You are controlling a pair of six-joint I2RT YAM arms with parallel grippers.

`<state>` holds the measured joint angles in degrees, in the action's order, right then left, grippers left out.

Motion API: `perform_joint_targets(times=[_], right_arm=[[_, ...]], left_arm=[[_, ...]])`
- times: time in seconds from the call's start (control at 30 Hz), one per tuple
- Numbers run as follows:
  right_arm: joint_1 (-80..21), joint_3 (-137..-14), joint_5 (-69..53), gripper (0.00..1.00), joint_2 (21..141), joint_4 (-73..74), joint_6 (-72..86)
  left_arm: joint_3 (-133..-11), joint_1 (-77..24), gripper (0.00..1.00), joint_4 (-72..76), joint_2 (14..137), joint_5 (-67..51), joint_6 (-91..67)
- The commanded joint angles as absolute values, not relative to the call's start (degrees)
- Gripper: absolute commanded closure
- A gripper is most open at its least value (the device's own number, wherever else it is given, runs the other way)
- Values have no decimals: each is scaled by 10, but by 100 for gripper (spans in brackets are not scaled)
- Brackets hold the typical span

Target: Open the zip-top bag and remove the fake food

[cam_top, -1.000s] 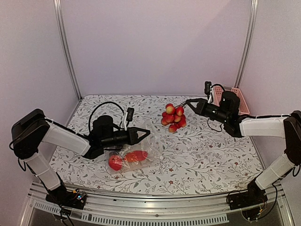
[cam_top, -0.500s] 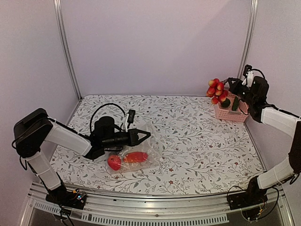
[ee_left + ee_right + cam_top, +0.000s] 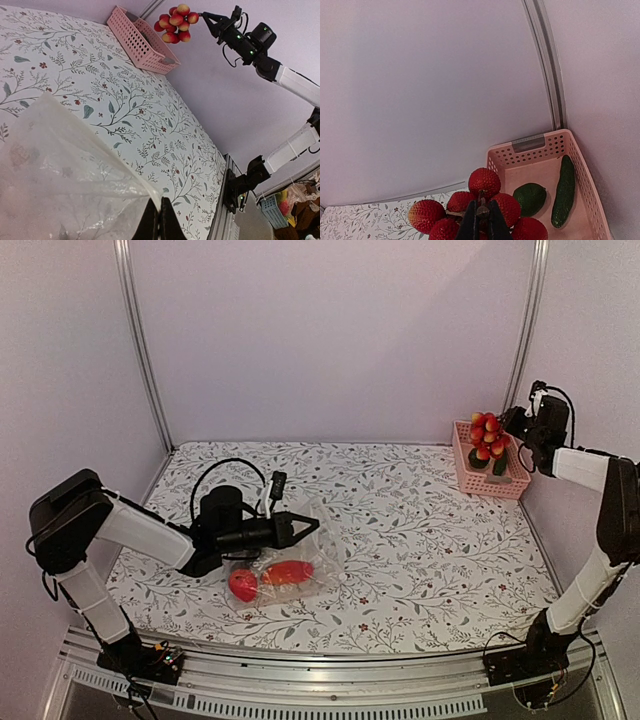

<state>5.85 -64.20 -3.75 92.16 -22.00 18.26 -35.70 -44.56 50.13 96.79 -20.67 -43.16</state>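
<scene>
Clear plastic sits at the left, where the left gripper [image 3: 303, 526] is clenched on one edge of the bag [image 3: 300, 558], holding that edge up while the rest sags onto the table [image 3: 430, 550]. The fake food [image 3: 288, 572] inside it is a round red piece and a long red one, lying low in the bag near the table's front. Across the patterned cloth, at the far right corner, stands a pink basket [image 3: 500, 488]. Above it the right gripper [image 3: 508, 422] grasps a bunch [image 3: 487, 435] of red fruits by its stem. The step looks like dropping this bunch. It should sink inside the walls before release, aimed at the bare floor beside the lime [image 3: 530, 198] and cucumber [image 3: 564, 190], which crowd one end. The basket's rim could catch a fruit and tip the bunch out. The left pinch should hold so the bag is ready for the next reach.
</scene>
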Motion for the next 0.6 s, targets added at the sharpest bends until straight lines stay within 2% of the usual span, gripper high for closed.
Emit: perform_joint_targets(times=[0.0,0.57], right_arm=[[79,-654,-59,100,956,-212,204],[142,-674,-234,100,1087,-237,321]], left_arm=[[-365,-436,100,504,978,-216,-431],[-364,-435,100,502,979,-218,-432]])
